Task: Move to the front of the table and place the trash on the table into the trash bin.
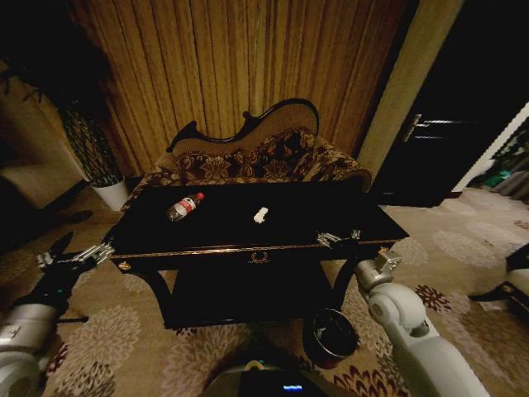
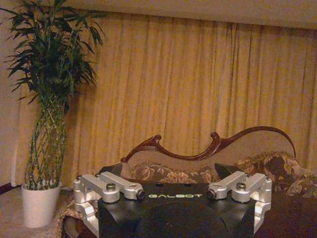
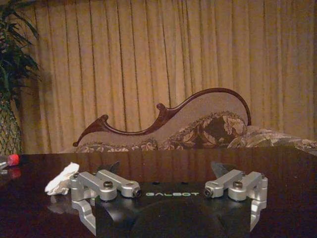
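A clear plastic bottle (image 1: 184, 207) with a red label is seen lying on its side on the left part of the glossy black table (image 1: 331, 219), with a crumpled white scrap (image 1: 261, 215) near the middle. A round dark trash bin (image 1: 329, 336) is set on the patterned carpet (image 1: 463, 248) below the table's near right corner. A floral sofa (image 1: 264, 157) and pleated curtains (image 1: 248, 58) are seen beyond. The right gripper (image 1: 339, 239) is held over the near right edge, fingers spread. The left gripper (image 1: 76, 258) is held off the left end, fingers spread.
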